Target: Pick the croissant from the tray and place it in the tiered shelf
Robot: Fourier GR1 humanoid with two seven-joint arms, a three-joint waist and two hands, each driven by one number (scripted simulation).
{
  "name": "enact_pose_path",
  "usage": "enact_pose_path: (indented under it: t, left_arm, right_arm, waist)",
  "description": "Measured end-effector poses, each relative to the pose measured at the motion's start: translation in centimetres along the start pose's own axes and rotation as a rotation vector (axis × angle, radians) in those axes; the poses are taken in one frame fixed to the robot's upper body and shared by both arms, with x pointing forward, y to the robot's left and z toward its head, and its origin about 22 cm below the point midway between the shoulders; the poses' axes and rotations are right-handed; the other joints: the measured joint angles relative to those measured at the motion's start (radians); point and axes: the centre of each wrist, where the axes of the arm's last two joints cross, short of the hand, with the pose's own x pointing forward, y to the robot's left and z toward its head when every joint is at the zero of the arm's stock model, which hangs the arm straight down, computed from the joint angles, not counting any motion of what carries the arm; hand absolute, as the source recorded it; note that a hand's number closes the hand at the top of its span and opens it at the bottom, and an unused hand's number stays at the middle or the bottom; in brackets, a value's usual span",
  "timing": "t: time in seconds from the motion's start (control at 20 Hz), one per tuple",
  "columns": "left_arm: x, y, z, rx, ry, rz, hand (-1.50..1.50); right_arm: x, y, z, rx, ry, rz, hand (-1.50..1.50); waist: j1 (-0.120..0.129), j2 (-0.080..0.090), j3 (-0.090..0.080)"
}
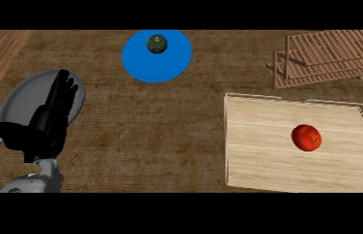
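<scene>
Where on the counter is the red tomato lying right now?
In the head view the red tomato lies on the light wooden tray at the right side, below the slatted wooden tiered shelf.

We're looking through just 1 camera here, up at the robot's head, and it's tipped steeply down onto the brown counter [142,132], facing away from the body so the far edge runs along the top. It's pulled back enough to catch the left hand [51,111] rising from the lower left edge, the blue plate [135,60] far centre, the wooden tiered shelf [319,58] top right and the pale tray [262,151] near right. No 2nd view shares any of this.
</scene>
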Motion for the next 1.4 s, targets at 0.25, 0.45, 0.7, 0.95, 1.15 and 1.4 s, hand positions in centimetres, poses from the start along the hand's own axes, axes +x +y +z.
enact_pose_path:
  t: [0.25,0.45,0.7,0.95,1.15,1.4]
  left_arm:
    - [0.5,0.4,-0.2,-0.008,-0.003,0.001,0.0]
    - [0.5,0.2,-0.1,-0.007,-0.009,0.001,0.0]
    - [0.4,-0.8,-0.2,-0.008,-0.007,-0.001,0.0]
    - [0.7,-0.7,-0.2,-0.008,-0.011,0.001,0.0]
    - [0.3,-1.3,0.3,-0.008,-0.009,0.004,0.0]
    - [0.6,-0.6,0.1,-0.004,-0.009,0.006,0.0]
  right_arm:
    - [-0.4,1.6,-1.0,-0.01,0.009,0.002,1.5]
    - [-1.3,2.7,-1.1,-0.008,0.055,-0.076,-1.5]
    - [-0.9,3.3,-1.9,0.038,0.078,-0.112,-1.5]
    - [-1.1,3.2,-2.1,0.053,0.049,-0.173,-1.5]
    - [-0.8,1.5,-2.5,0.034,0.008,-0.254,-1.5]
    - [-0.9,-1.4,-2.7,-0.048,0.012,-0.347,-1.5]
  waist:
    - [0.004,0.002,0.0]
    - [0.01,0.004,0.001]
    - [0.015,0.007,0.001]
    - [0.016,0.008,0.001]
    - [0.015,0.008,0.002]
    - [0.01,0.006,0.001]
